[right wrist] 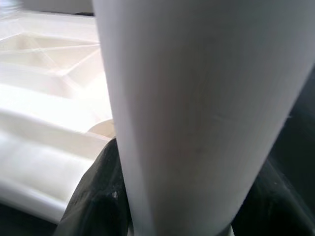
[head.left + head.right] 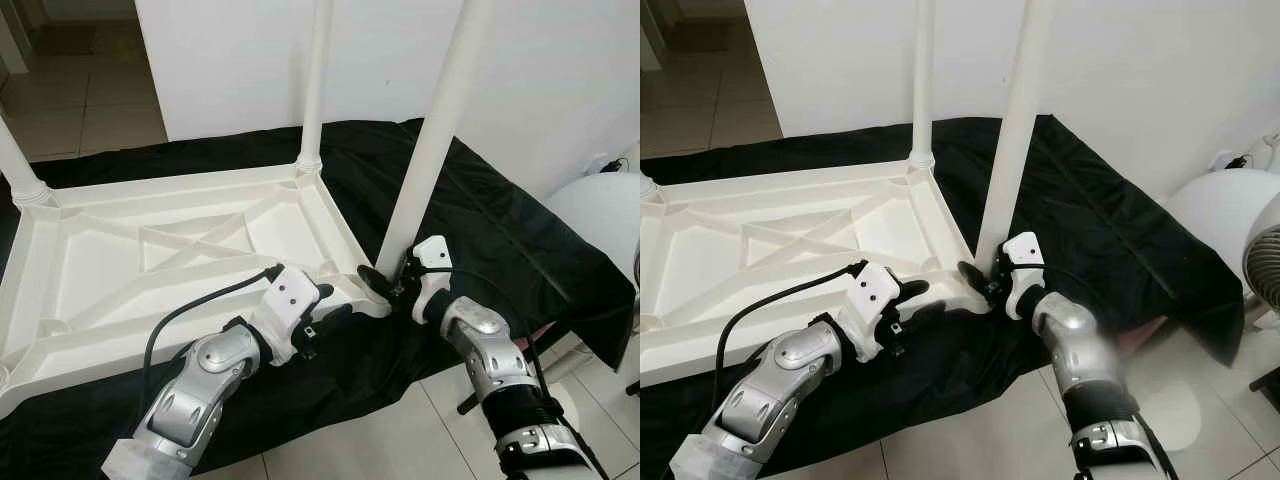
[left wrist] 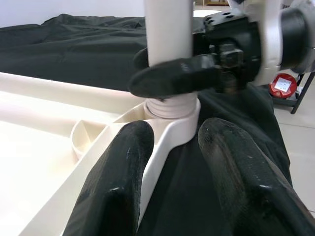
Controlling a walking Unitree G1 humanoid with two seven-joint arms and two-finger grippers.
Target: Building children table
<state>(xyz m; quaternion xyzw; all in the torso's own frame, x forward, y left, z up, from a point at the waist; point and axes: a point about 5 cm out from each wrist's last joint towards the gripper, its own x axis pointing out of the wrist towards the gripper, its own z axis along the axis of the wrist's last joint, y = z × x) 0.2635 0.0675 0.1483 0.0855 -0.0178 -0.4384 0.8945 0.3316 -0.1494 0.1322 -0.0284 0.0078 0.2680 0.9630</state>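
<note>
- My right gripper has its two black fingers closed around the foot of the near white plastic table leg, right where that leg meets the near corner socket of the upturned white plastic tabletop; in the right wrist view the leg fills the space between the fingers.
- That leg's long axis runs straight up from the socket — so I judge any coming move is a twist or a push down along that axis, not a sideways shove.
- My left gripper sits just beside the same socket, on the tabletop's near edge; its fingers are spread, straddling the white rim without pinching it.
- Of the two arms, the right is on the leg itself; the left looks placed to steady the rim.
- The tabletop lies underside up on a black cloth, its ribbed hollows empty.
- Beyond the near socket, a second white leg stands upright in the far corner socket, and a third white leg stands at the far corner on my left.
- Whether the near leg is fully seated I cannot tell — threads show above the socket in the left wrist view.
</note>
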